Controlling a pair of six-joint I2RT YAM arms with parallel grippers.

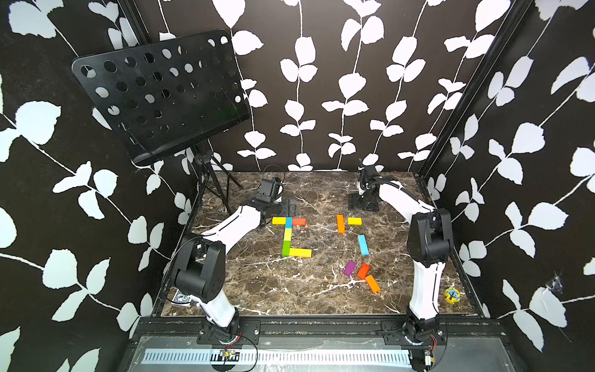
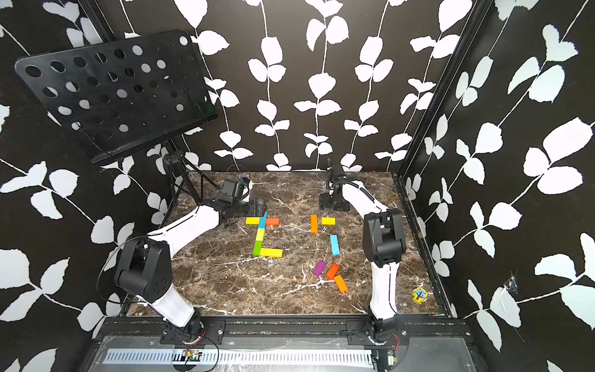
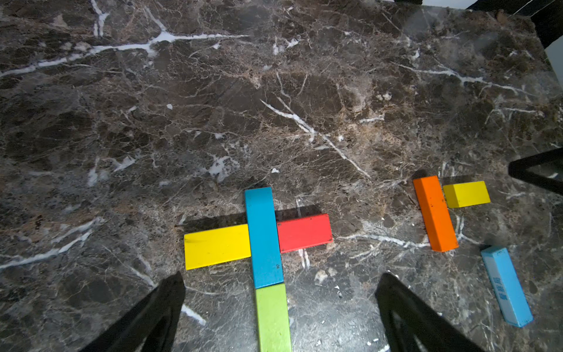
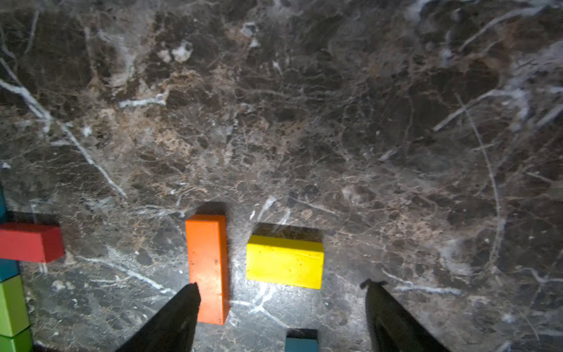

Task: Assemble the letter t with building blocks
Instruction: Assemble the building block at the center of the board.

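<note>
Left gripper (image 3: 281,288) hangs over the head of the finished letter t (image 1: 287,236) on the left half of the marble table (image 1: 257,290), fingers spread wide and holding nothing. In its wrist view I see the blue stem piece (image 3: 263,237) running between them. The yellow crossbar arm (image 3: 217,246) and red crossbar arm (image 3: 304,233) butt against its long sides, and a green piece (image 3: 272,317) meets it end to end. The yellow foot (image 1: 300,252) points right off the stem's base. Right gripper (image 4: 281,289) sits toward the back, jaws apart and empty, over the orange bar (image 4: 208,268) and short yellow block (image 4: 285,261), which lie just beside each other with a narrow gap. One fingertip (image 4: 182,307) overlaps the orange bar's near corner in the wrist view; I cannot tell whether it touches or hovers. Further forward on the right half lie a light blue bar (image 1: 363,244) on its own, then a purple block (image 1: 349,268), a red-orange block (image 1: 363,271) and an orange block (image 1: 372,283) bunched close together. I note a lane of open marble between the t and the orange bar, and a broad stretch from the foot down to the front rail (image 1: 322,323). A yellow token (image 1: 452,295) lies near the right edge, outside the right arm. A music stand (image 1: 161,96) overhangs the back left corner.
</note>
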